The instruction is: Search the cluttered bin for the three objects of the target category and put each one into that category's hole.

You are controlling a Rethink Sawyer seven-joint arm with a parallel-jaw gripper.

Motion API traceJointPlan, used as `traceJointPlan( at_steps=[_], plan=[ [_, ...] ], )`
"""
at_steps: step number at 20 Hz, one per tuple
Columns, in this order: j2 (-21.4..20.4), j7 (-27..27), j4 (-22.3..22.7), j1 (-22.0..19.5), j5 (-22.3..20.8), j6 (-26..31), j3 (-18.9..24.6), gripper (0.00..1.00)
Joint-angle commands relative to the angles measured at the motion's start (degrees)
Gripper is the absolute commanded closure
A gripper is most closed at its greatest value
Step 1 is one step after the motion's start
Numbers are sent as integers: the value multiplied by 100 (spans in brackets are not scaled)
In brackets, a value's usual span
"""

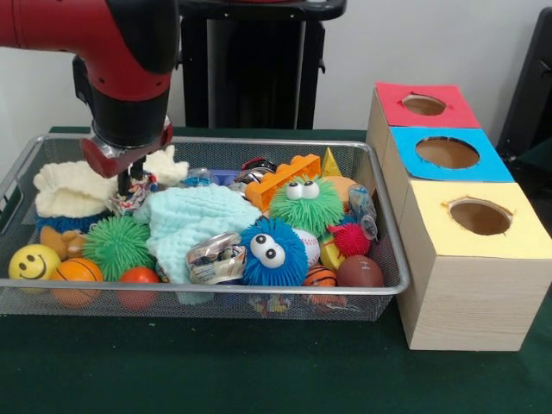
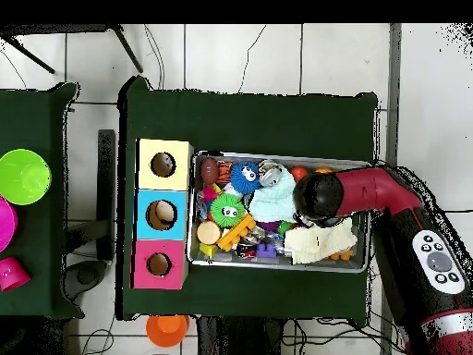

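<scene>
The wire-mesh bin lies on the green table and also shows in the overhead view. My gripper reaches down into the bin's back left part, right over a small printed cloth bundle between the cream cloth and the mint cloth. The arm's head hides this spot from above. A second printed bundle lies at the front beside the blue fuzzy toy; it also shows from above. The yellow-ringed hole is in the nearest box, right of the bin.
Blue-ringed and red-ringed holes sit behind the yellow one. The bin also holds a green fuzzy toy with eyes, a green spiky ball, a smiley ball, small basketballs and an orange block.
</scene>
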Motion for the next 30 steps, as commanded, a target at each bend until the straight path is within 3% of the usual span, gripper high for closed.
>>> traceJointPlan(
  at_steps=[1, 4, 8, 14, 21, 30],
  plan=[
    [-565, -1560, 1095, -594, 634, -147, 660, 100],
    [-1078, -1448, 1526, -950, 1089, -219, 1077, 100],
    [-1597, -1355, 1920, -1203, 1382, -160, 1437, 100],
    [-1956, -604, 2256, -1229, 1785, -398, 1725, 100],
    [-2154, 787, 2581, -902, 2348, -1461, 1727, 100],
    [-2654, 1458, 2635, -142, 3121, -2054, 1341, 100]
  ],
)
